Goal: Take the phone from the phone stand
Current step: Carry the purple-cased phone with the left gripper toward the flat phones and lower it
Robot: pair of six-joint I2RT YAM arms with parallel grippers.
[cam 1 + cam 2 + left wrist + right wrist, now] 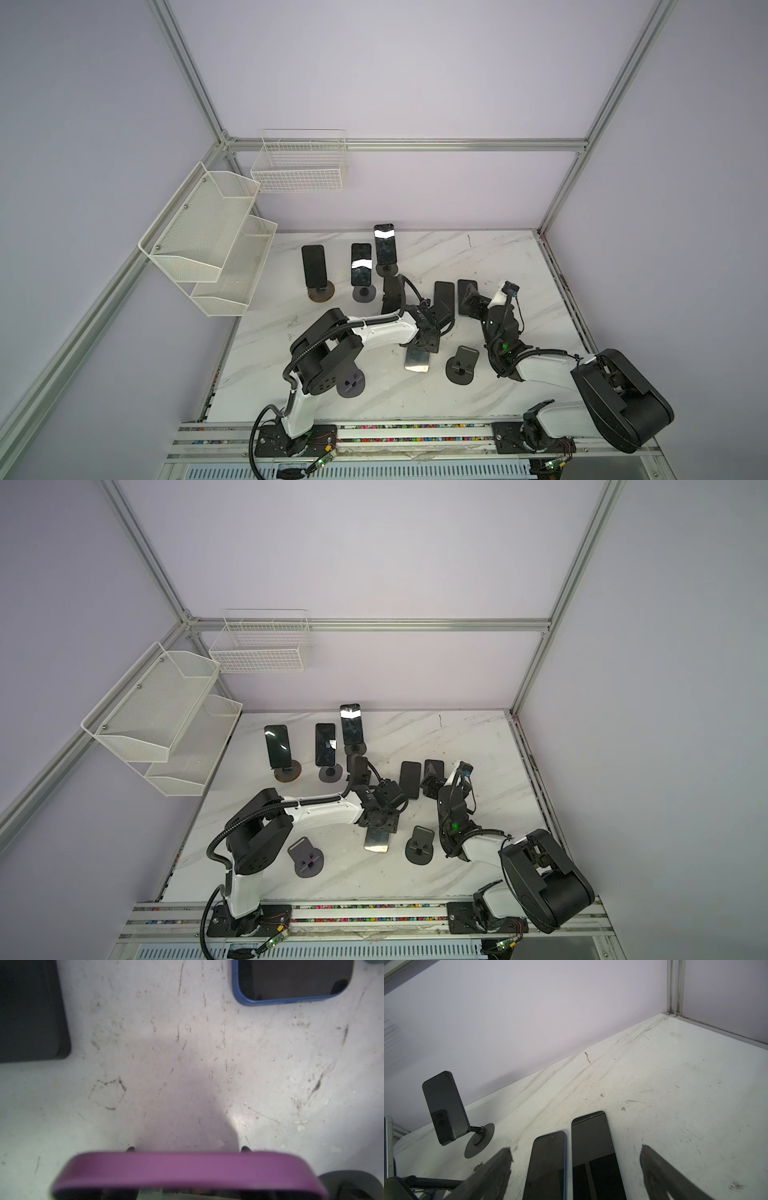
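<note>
Left claw [424, 345] is clamped shut on a purple-cased phone [417, 362], which juts from its jaws toward the near edge of the desk [519, 266], clear of any stand. At rear left, three upright phones [360, 264] sit on stands. Two empty stands [462, 365] flank the held handset. Right claw [575, 1149] gapes wide, holding nothing, above two flat phones [591, 1136].

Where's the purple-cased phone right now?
In both top views the purple-cased phone is near the middle of the table, clamped in the left gripper, just left of an empty stand.
</note>
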